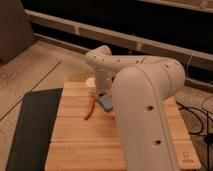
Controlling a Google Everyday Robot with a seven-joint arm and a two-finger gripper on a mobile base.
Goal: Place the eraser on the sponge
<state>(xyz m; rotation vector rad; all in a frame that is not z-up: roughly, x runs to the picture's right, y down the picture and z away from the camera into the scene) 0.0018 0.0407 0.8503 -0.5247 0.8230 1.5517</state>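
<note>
– Gripper (100, 93) is down low over the back part of the wooden bench (80, 150), near mid-frame. Released or clenched: cannot tell, the wrist blocks the view.
– Layout, left to right?
– Dark mat (35, 125) lies along the bench's left edge. Next, a thin orange-red piece (90, 110) lies on the wood, just left of and below the gripper. Blue eraser (105, 102) sits right under the gripper, touching or just apart, cannot tell which. White arm (145, 110) covers the middle-right of the bench.
– Sponge?
– Can't pick it out. Gripper and arm hide the spot around the eraser, so its place is unclear.
</note>
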